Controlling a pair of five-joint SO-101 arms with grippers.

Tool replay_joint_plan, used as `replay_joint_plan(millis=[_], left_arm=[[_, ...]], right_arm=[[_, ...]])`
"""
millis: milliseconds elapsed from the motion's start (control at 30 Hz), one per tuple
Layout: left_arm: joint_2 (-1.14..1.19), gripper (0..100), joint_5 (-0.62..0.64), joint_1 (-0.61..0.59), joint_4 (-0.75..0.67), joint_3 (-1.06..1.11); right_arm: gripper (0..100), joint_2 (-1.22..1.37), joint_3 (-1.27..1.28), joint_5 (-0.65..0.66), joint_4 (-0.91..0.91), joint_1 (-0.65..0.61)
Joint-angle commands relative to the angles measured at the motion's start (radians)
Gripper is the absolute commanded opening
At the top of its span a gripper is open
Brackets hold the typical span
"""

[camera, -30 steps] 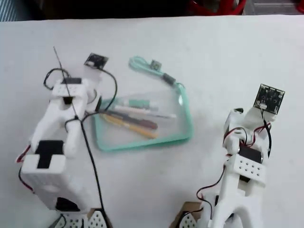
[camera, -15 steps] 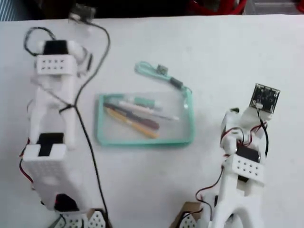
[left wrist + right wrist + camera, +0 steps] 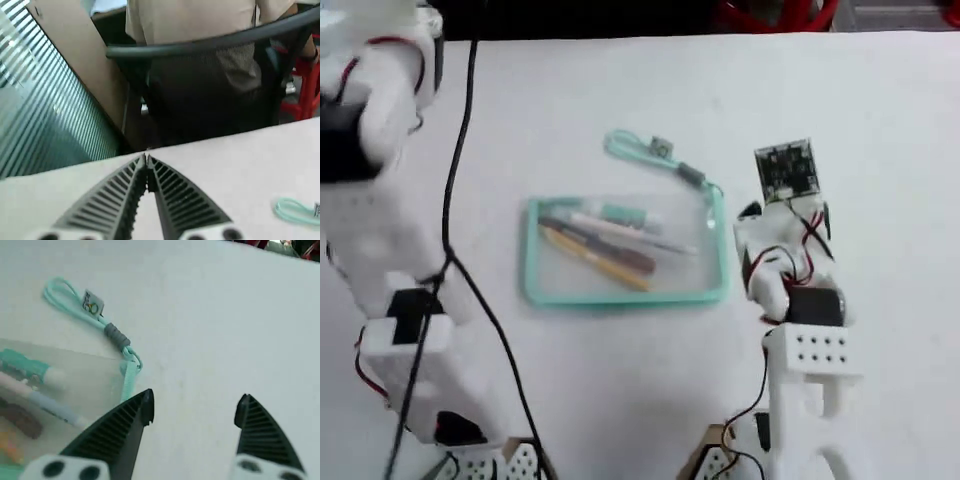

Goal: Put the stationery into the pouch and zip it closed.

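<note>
A: Where's this?
B: White table (image 3: pixel 620 400). A dark chair (image 3: pixel 210 47) and a ribbed glass panel (image 3: pixel 45 110) stand past its far edge.
A: Right gripper?
B: Right gripper (image 3: pixel 195 407) is spread wide, nothing btw. the fingers. It's just beside the pouch (image 3: pixel 90 375), at the corner w/ the teal zip end (image 3: pixel 128 377). In the wrist view one finger overlaps that corner and the other is over bare table.
A: Zip done up?
B: The slider seems to sit at that corner, but the top edge is too faint to be sure.
A: Pouch itself?
B: Clear w/ a teal rim, flat on the table btw. the two arms. Pens (image 3: pixel 605 250) lie inside, side by side: teal-capped, white, dark brown, yellow. A teal strap (image 3: pixel 632 148) w/ a grey toggle (image 3: pixel 117 335) and a small tag (image 3: pixel 92 304) runs from the zip corner onto the table.
A: Left gripper?
B: Left gripper (image 3: pixel 146 162) is pressed together, tips touching, empty, pointing toward the chair. Left arm (image 3: pixel 365 150) is raised at the table's side, well apart from the pouch.
</note>
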Motion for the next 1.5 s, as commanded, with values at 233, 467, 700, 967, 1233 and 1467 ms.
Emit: replay_joint_plan(millis=[233,467,700,967,1233,1467], left_arm=[[-0.303,2,0.011,0.012,0.127,-0.133],[-0.506,2,0.215,0.005,0.127,-0.132],[-0.564,2,0.215,0.005,0.129,-0.141],[-0.773,2,0.221,0.01,0.129,-0.132],[-0.921,2,0.221,0.007,0.129,-0.132],[-1.052,2,0.221,0.01,0.129,-0.13]], right_arm=[[25.3,-0.348,-0.431,-0.012,0.42,-0.157],[5.4,-0.547,-0.433,-0.011,0.486,-0.209],[1.9,-0.665,-0.434,-0.011,0.487,-0.203],[1.8,-0.742,-0.434,-0.012,0.487,-0.209],[1.8,-0.75,-0.433,-0.018,0.489,-0.209],[1.8,-0.751,-0.433,-0.017,0.527,-0.209]])
